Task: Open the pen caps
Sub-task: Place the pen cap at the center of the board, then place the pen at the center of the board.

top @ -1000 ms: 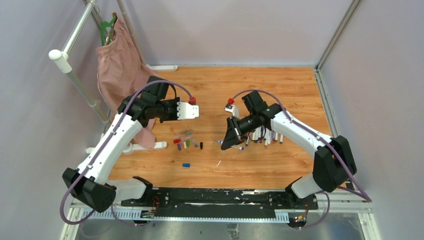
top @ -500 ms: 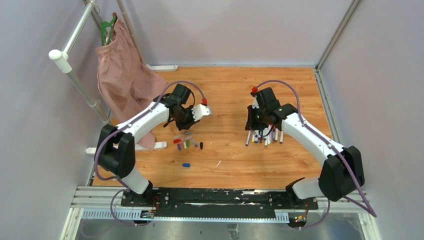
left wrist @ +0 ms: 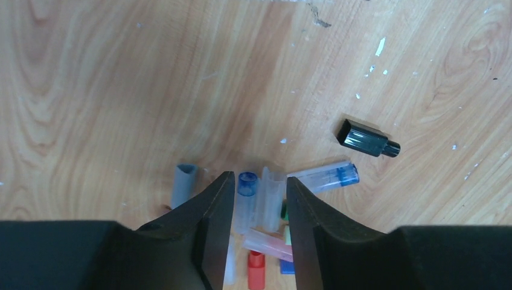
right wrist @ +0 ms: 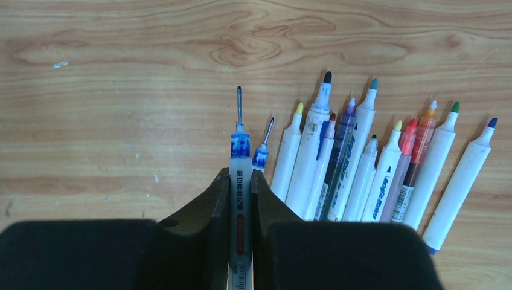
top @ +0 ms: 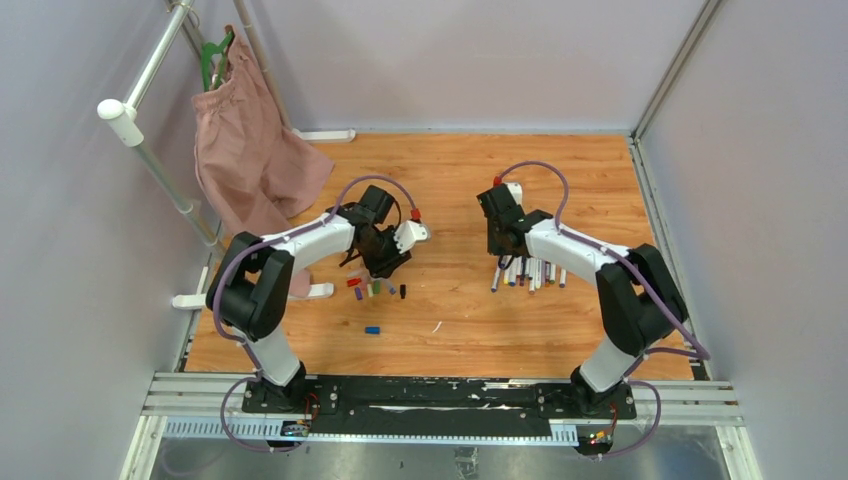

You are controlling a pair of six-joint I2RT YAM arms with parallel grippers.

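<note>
Several pen caps [left wrist: 272, 193] lie in a loose pile on the wooden table: clear ones, a blue-topped one [left wrist: 246, 184], a red one [left wrist: 256, 269], a grey one [left wrist: 183, 184] and, apart to the right, a black one [left wrist: 365, 139]. My left gripper [left wrist: 258, 187] hovers low over this pile [top: 375, 287], open, with caps showing in the gap between its fingers. A single blue cap [top: 372, 329] lies nearer the front. My right gripper [right wrist: 240, 181] is shut on an uncapped blue needle-tip pen [right wrist: 240, 148], held at the left end of a row of uncapped pens [right wrist: 362, 163].
A pink cloth [top: 250, 150] hangs on a white tube rack [top: 125, 120] at the back left, close to the left arm. The row of pens [top: 530, 272] lies under the right arm. A small white scrap [top: 437, 326] sits on the wood in front.
The left arm swung down and right onto the cap pile and its jaws opened. The right arm carried the blue pen from the table's middle to the pen row.
</note>
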